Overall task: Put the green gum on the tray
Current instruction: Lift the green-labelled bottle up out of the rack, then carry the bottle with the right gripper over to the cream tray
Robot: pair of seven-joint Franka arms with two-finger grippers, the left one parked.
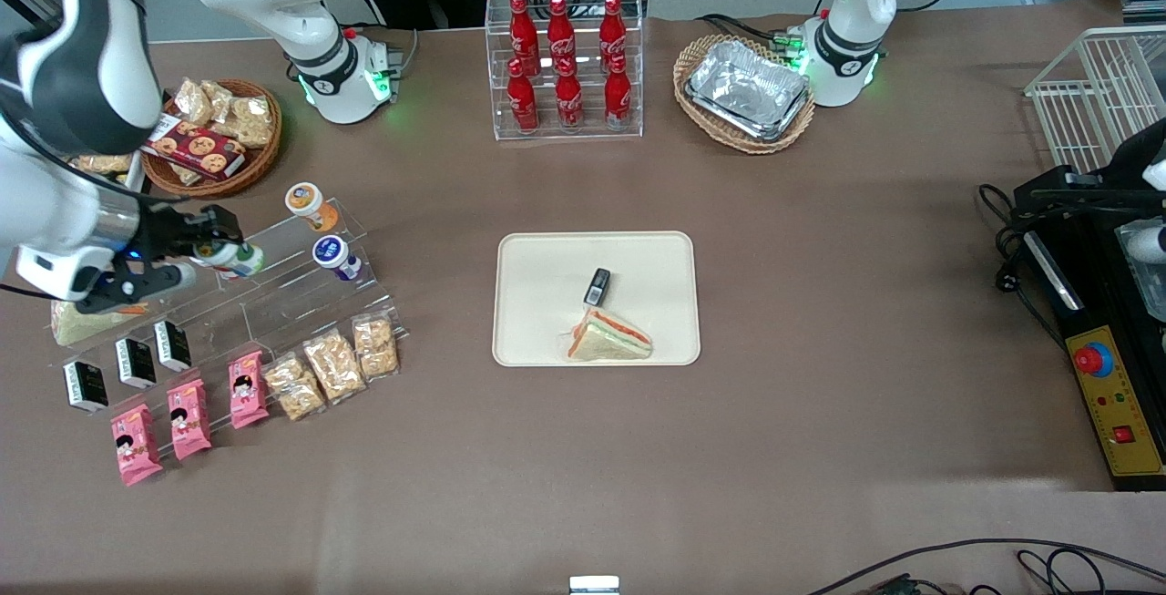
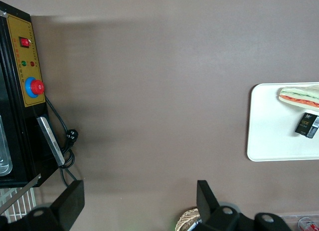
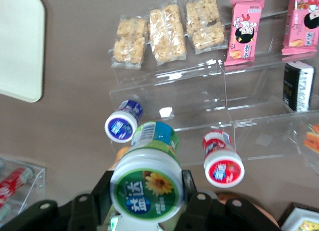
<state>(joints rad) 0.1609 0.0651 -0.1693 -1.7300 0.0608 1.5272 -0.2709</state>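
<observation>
The claw [image 1: 221, 247] pinches the green gum [image 1: 239, 257] by its sides above the clear stepped rack [image 1: 301, 290] at the working arm's end of the worktop [image 1: 820, 303]; in the wrist view the fingers [image 3: 102, 191] press against the bottle just below its lid. The blue-lidded bottle [image 3: 122, 123] and the red-lidded bottle [image 3: 223, 159] stand on the rack beside it, with snack bags [image 1: 335, 364] and pink packets [image 1: 189, 417] on lower steps. The tray [image 1: 537, 303] lies well apart at mid-worktop, carrying a sandwich [image 1: 608, 337] and a small dark packet [image 1: 597, 286].
</observation>
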